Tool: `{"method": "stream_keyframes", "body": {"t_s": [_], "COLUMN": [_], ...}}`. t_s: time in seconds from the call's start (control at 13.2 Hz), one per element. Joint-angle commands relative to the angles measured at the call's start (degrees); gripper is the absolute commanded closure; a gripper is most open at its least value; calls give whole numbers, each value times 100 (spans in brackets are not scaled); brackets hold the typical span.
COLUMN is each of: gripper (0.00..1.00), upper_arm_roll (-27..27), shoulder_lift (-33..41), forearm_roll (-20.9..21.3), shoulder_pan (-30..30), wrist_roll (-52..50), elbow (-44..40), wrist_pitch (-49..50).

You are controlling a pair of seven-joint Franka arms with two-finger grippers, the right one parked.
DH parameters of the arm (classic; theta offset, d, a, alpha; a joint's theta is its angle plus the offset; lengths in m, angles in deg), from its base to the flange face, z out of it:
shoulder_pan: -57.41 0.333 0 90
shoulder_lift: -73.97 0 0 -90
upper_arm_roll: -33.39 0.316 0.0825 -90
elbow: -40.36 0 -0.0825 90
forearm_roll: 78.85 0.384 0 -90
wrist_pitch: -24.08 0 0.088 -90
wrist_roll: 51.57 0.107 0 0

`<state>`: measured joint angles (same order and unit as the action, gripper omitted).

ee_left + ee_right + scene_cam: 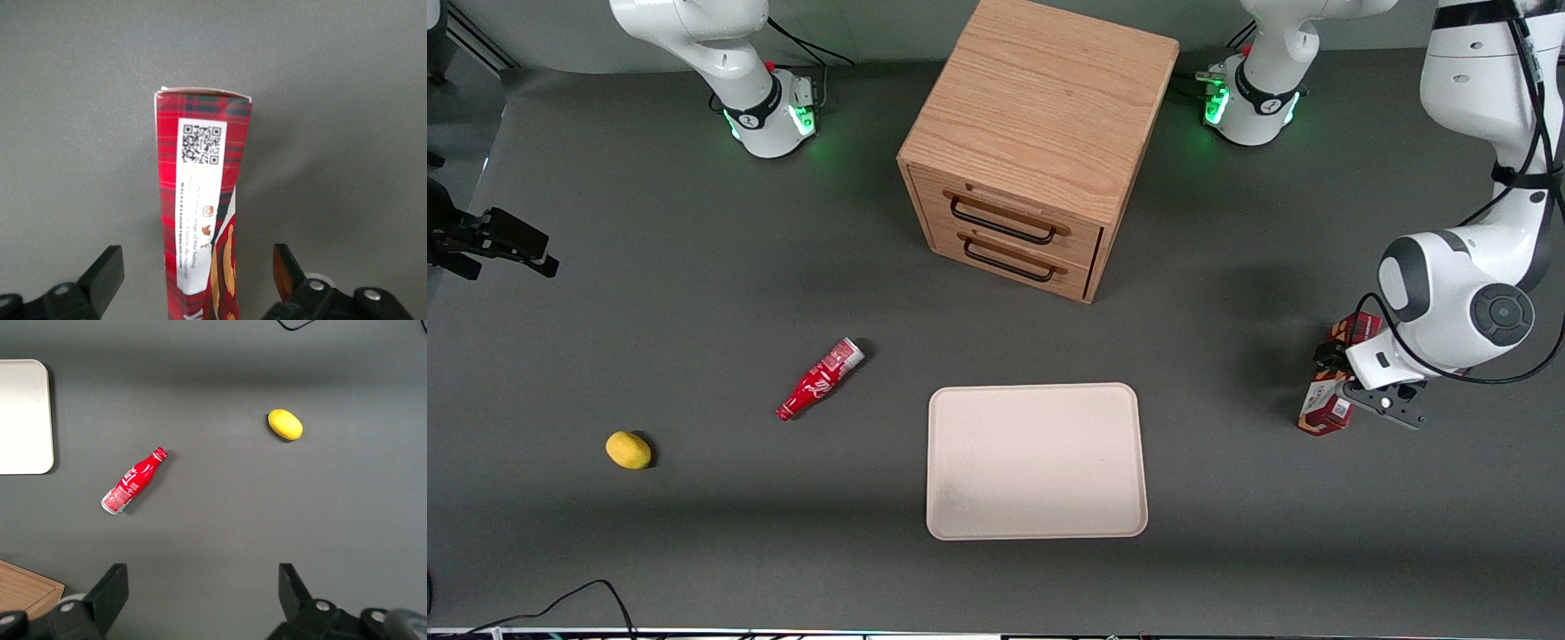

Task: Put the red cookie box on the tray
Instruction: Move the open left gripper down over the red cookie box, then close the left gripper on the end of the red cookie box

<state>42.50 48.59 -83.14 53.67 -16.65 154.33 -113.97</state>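
Claw [193,280] spread wide, fingers [107,273] astride but not touching the red cookie box [200,200], box lying on the grey worktop [694,267] at the working arm's end, well apart from the cream tray [1036,524] at its nine o'clock.

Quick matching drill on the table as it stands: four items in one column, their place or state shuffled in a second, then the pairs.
1. red cookie box
2. tray
3. red bottle
4. lemon

A. lying on its side on the table
B. between the open fingers of the gripper, at the working arm's end
C. farthest from the working arm's end
D. bare, in front of the wooden drawer cabinet

Pairs: 1-B, 2-D, 3-A, 4-C
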Motion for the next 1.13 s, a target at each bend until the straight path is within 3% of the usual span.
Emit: {"method": "stream_keyframes", "body": {"t_s": [0.0,0.08,0.23,0.3,0.83,1.06], "gripper": [11,26,85,100,100,100], "upper_arm_roll": [-6,-6,-6,-6,-6,3], "shoulder_lift": [60,69,60,69,113,341], "forearm_roll": [-186,-187,-187,-187,-187,-187], "shoulder_pan": [23,23,23,23,-3,-56], "wrist_roll": [261,269,270,270,261,173], "elbow": [73,73,73,73,-67,-1214], "wrist_pitch": [-72,-72,-73,-81,49,1556]}}
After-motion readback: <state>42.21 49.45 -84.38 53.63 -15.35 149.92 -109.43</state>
